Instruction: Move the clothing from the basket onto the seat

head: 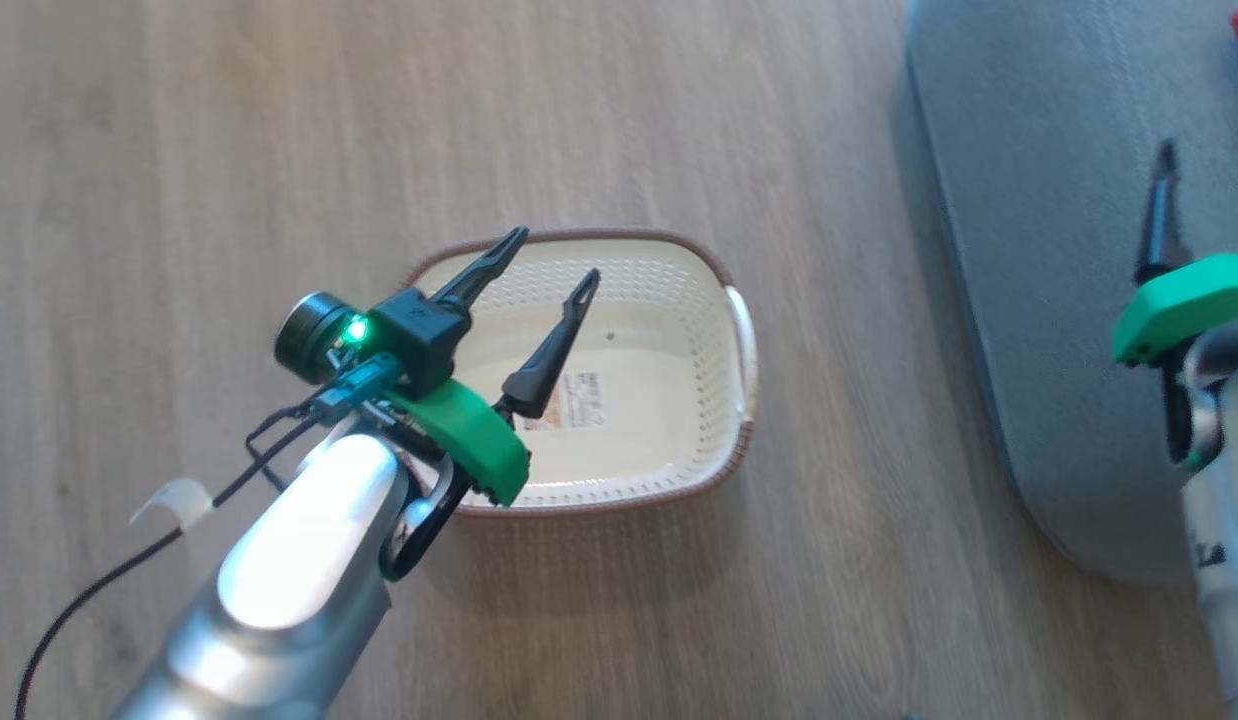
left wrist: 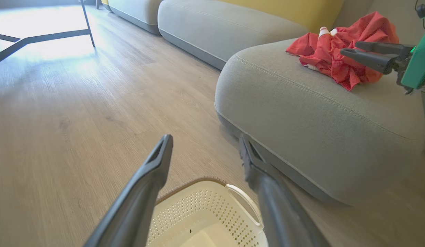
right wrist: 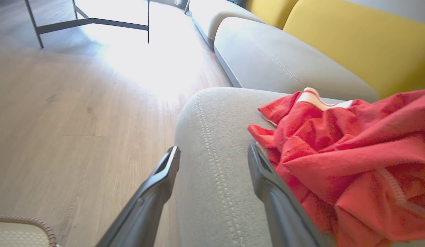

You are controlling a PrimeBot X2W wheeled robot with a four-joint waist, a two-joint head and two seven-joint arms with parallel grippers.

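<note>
At the far left is wood floor (head: 179, 150), crossed by the pale left forearm and its black cable. The left gripper (head: 557, 255) hangs over the basket's left half with its fingers spread apart and nothing between them. In the left wrist view the two fingers point past the basket's rim toward the floor.

The basket (head: 701, 335) stands upright on the floor, left of the seat and apart from it. Its cream bottom is in plain sight, with a label (head: 576, 395) lying on it.

The seat (head: 1039, 250) takes up the right side, its rounded corner and stitched seam facing the basket. The right gripper (right wrist: 214, 148) hangs above this cushion, fingers wide and gripping nothing. One finger is over bare grey fabric by the seam and the other runs along the edge of the clothing (right wrist: 353, 154). That finger may brush the cloth, but the view is too close to tell.

The clothing lies bunched in a red heap on top of the seat, toward its back, with a white band showing at the upper edge. Behind it rises a yellow backrest (right wrist: 353, 41).
</note>
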